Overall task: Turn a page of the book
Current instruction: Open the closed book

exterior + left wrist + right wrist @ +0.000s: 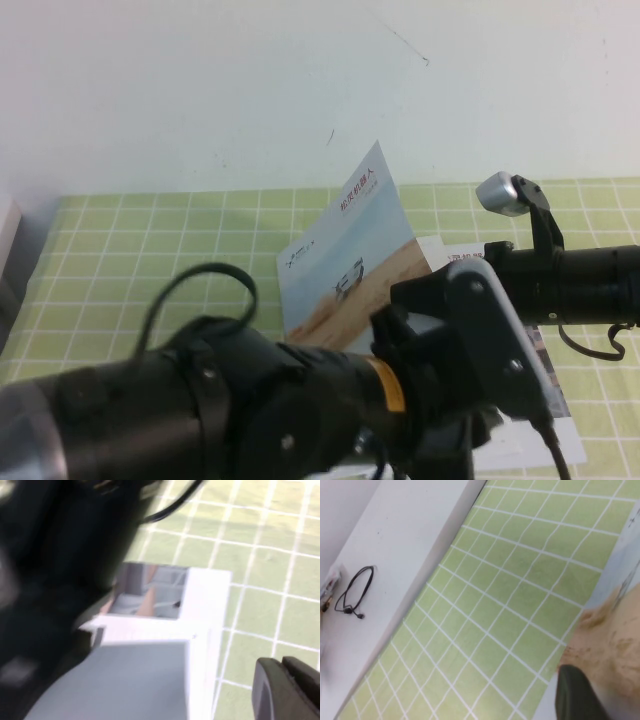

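Observation:
The page, a cover leaf with a white vehicle on tan sand and a red title, stands lifted and tilted above the book, whose white inner sheets lie on the green mat. My right gripper reaches in from the right and is shut on the page's lower edge. In the right wrist view one dark finger lies against the sandy print of the page. My left gripper is shut and empty over the mat beside the book's white edge. In the high view the left arm hides it.
A green grid mat covers the table, with white tabletop beyond its far edge. A black cable loop lies on the white surface. A pale object stands at the left edge. The left arm fills the front of the high view.

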Controlling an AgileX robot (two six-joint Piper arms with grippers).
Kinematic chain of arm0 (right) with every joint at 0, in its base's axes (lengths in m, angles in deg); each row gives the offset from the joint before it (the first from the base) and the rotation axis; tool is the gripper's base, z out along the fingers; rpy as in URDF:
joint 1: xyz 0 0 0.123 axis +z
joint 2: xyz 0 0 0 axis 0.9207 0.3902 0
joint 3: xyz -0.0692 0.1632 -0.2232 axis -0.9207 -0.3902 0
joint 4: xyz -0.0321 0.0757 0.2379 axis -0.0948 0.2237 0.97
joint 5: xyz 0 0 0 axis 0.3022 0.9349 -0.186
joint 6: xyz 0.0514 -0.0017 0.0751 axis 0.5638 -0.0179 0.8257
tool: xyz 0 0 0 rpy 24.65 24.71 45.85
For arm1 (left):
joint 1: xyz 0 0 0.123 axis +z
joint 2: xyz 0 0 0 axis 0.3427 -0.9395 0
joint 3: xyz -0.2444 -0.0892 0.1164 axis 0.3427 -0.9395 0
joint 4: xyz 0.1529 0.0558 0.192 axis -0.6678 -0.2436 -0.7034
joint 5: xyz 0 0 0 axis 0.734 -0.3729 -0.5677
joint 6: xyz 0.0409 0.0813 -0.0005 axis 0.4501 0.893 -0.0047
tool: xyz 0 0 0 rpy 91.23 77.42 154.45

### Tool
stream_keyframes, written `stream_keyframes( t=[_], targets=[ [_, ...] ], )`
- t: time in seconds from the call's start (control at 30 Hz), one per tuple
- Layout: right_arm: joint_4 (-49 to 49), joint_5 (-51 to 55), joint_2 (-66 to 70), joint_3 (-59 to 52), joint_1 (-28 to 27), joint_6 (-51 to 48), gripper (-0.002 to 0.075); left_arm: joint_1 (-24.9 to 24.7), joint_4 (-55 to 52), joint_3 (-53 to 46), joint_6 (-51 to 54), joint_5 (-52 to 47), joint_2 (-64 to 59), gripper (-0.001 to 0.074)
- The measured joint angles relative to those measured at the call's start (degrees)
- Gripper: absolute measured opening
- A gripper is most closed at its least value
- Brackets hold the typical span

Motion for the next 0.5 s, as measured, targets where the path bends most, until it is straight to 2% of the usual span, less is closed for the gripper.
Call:
stream_keyframes(
  t=[0.2, 0.5],
  targets=[
    [0.0, 0.0, 0.0, 0.0, 0.0, -0.3, 0.0173, -3.4, -1.2, 0.0, 1.5, 3.0, -3.7, -0.0004],
    [0.0, 0.0, 0.0, 0.0, 0.0, -1.7, 0.0173, -3.7, -4.4, 0.0, 1.8, 3.8, -11.9, -0.0004]
  ],
)
